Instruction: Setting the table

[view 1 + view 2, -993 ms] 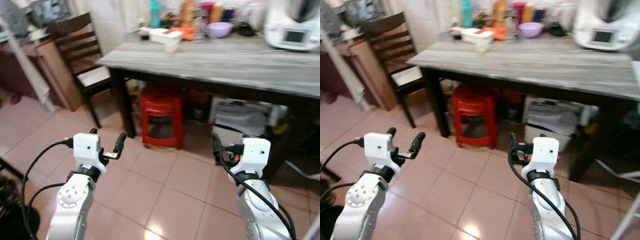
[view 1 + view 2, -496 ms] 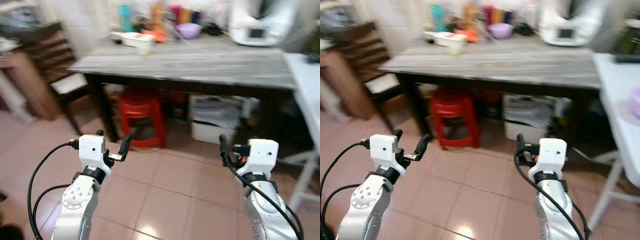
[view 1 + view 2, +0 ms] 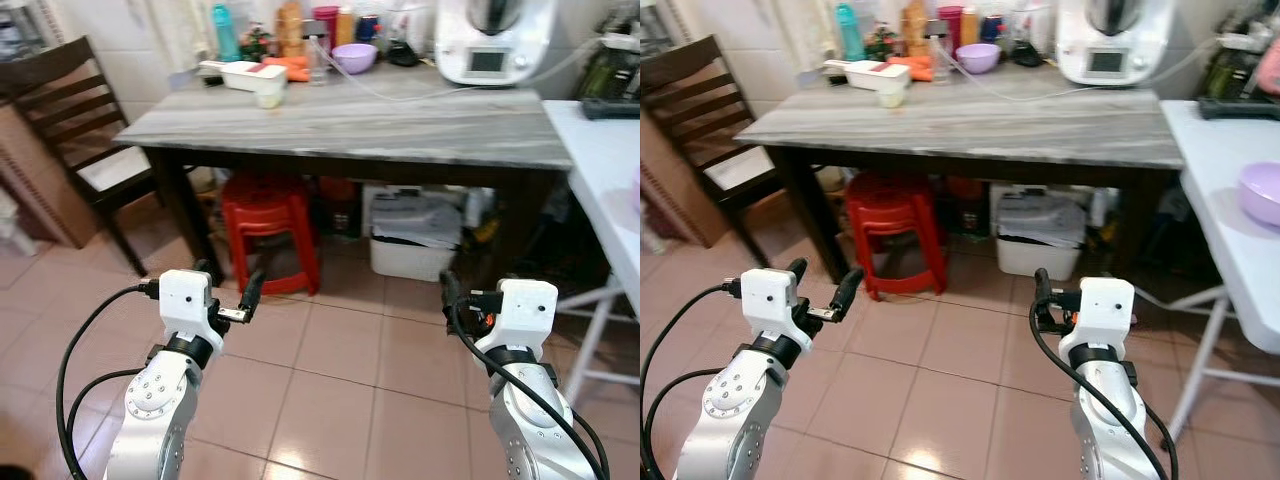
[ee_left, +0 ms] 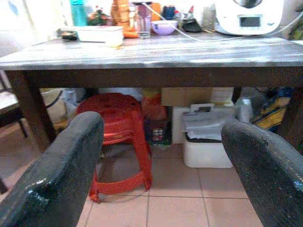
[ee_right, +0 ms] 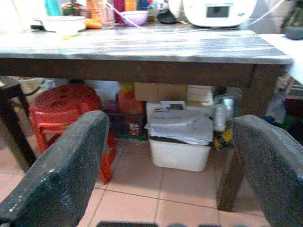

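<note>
Standing at the far left, a dark wooden chair [image 3: 75, 120] sits beside the grey-topped bench [image 3: 400, 125], its seat partly tucked toward the bench leg. Low in front, the left end effector [image 3: 228, 287] hovers over the tiled floor [image 3: 330, 380] with its two black fingers [image 4: 52, 175] spread apart and nothing between them. Under the bench, a red plastic stool [image 3: 268, 215] stands near the left leg, and a white bin [image 3: 408, 240] sits further along beneath the middle. On the bench top near its far left end lie a white tray [image 3: 242, 73] and a small pale cup [image 3: 267, 96] just in front of it; bottles [image 3: 290, 25] crowd the back edge, with a purple bowl [image 3: 354, 57] among them. A white kitchen machine [image 3: 492, 40] stands at the back right of the bench. The right end effector [image 3: 447, 297] hangs over the floor, well short of the bench, fingers [image 5: 57, 175] released wide and empty. At the far right, a white side table [image 3: 1230, 190] carries a second lilac bowl [image 3: 1260, 192].
</note>
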Controlling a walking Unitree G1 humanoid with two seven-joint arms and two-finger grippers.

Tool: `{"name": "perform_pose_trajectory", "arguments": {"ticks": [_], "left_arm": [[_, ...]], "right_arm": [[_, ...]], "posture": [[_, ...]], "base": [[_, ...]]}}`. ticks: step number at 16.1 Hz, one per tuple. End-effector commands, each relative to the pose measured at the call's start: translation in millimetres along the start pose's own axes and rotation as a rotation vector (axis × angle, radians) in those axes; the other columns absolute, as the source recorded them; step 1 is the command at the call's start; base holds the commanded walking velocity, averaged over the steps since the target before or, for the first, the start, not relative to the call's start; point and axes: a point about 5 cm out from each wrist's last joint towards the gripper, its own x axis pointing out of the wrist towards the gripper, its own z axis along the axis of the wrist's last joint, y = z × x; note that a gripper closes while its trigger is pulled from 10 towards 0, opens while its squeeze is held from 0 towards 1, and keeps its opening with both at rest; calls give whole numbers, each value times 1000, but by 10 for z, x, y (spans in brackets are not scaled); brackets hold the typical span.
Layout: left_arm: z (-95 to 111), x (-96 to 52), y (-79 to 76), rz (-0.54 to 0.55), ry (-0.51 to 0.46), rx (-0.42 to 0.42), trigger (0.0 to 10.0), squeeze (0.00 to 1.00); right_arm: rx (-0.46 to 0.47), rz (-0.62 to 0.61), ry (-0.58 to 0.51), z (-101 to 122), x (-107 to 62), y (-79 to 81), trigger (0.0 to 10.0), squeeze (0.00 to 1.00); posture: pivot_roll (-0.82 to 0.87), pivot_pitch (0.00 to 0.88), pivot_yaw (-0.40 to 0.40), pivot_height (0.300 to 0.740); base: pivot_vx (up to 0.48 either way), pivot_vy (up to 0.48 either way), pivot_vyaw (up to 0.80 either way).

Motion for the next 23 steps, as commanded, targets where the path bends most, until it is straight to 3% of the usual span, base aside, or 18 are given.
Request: {"name": "perform_pose_trajectory", "arguments": {"ticks": [1,17,23], "left_arm": [[14,-11,10,-6,3,5,10000,0],[-30,-97,17,5,25,-12,10000,0],[-33,-97,15,0,31,-20,10000,0]], "right_arm": [[4,10,-20,68,-4,13,10000,0],[-22,-8,-20,81,-70,-13,10000,0],[-24,-5,-19,84,-72,-8,10000,0]], "posture": [[-47,0,82,740],[-45,0,72,740],[-47,0,74,740]], "base": [[0,-255,0],[0,-317,0],[0,-336,-555]]}}
